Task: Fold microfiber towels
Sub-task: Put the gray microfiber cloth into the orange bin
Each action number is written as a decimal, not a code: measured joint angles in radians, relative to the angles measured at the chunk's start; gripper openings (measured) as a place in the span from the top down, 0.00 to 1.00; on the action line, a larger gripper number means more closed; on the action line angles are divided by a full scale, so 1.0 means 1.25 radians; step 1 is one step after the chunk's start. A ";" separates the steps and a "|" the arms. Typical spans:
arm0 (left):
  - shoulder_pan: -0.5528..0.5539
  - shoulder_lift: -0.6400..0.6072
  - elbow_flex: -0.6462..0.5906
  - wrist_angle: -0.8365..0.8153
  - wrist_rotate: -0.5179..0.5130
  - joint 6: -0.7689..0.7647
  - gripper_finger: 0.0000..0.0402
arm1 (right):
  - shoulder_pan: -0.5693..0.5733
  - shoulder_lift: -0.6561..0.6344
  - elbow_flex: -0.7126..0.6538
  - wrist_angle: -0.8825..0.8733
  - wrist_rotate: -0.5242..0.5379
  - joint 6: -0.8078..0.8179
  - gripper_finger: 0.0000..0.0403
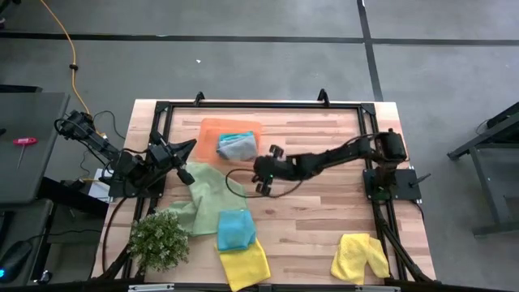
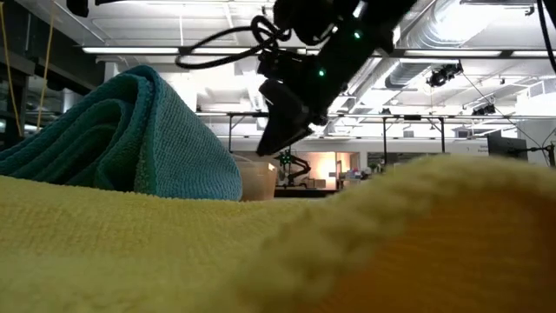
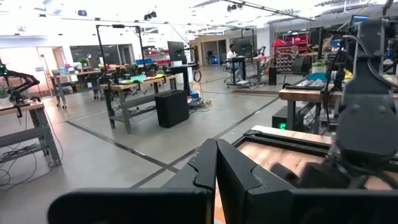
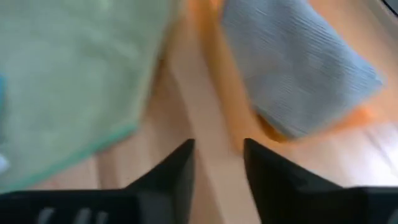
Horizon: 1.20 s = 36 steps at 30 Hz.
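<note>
**Mia:** Start on the left. What is the left gripper (image 1: 180,152) doing?

**Ben:** It sits at the left edge of the tabletop (image 1: 324,211), pinched all the way shut with nothing in it. Its tip pointing to about three o'clock. It looks like it is waiting.

**Mia:** What is right by it?

**Ben:** The light green towel (image 1: 207,197). It lies flat and open at about five o'clock from that gripper. Its long side seems to run from twelve o'clock down to seven o'clock.

**Mia:** And the orange tray (image 1: 212,132)?

**Ben:** It is at the far side, with the folded grey towel (image 1: 238,147) on it. Under the grey one a bit of teal towel (image 1: 237,137) peeks out.

**Mia:** Where is the right gripper (image 1: 261,172)?

**Ben:** In the middle of the tabletop, reaching toward nine o'clock. Its fingers are a little apart, a narrow gap, and they hold nothing. From its own camera, bare wood shows between them.

**Mia:** So which towel is next?

**Ben:** I think the green one. It lies at about eight o'clock from the right gripper, near it. The grey towel is at eleven o'clock, already folded.

**Mia:** Which arm is nearer the green towel?

**Ben:** The left gripper is just beside its top corner. The right gripper is close to its right edge, so both are near.
</note>
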<state>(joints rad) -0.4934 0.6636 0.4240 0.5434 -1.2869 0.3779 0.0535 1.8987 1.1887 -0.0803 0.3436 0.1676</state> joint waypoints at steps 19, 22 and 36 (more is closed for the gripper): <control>0.000 0.000 0.000 0.001 0.003 0.000 1.00 | -0.104 0.103 -0.073 0.312 0.093 0.008 0.99; 0.000 0.000 0.000 0.001 0.003 0.005 1.00 | -0.118 0.090 -0.073 0.302 0.037 0.005 0.99; 0.000 0.000 0.000 0.026 0.021 0.006 1.00 | -0.228 0.039 0.211 -0.070 -0.165 0.029 1.00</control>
<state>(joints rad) -0.4938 0.6636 0.4240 0.5758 -1.2611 0.3855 -0.2312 1.9470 1.4526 -0.1679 0.1373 0.2043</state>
